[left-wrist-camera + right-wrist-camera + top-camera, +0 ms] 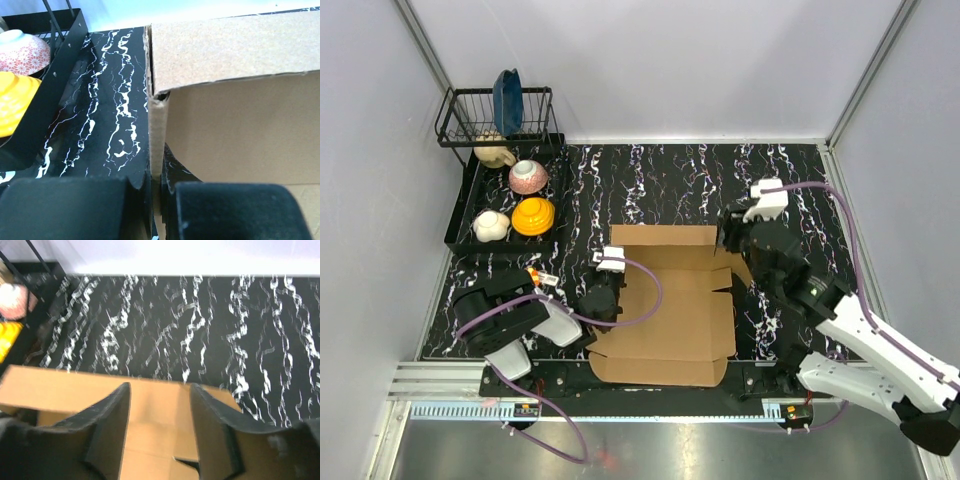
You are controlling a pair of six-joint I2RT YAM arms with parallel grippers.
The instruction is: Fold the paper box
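Observation:
The paper box (670, 310) is a brown cardboard sheet lying partly folded in the middle of the table, its far wall raised. My left gripper (613, 283) is at the box's left edge. In the left wrist view the gripper (159, 195) is shut on a thin upright side wall of the box (240, 125). My right gripper (728, 243) hovers over the box's far right corner. The right wrist view shows this gripper (160, 390) open, with flat cardboard (155, 410) below the gap and nothing held.
A black dish rack (460, 200) stands at the far left with an orange bowl (533, 215), a pink patterned bowl (528, 177), a white bowl (490, 225) and a blue plate (507, 100). Black marbled tabletop (670, 180) lies beyond the box. White walls enclose three sides.

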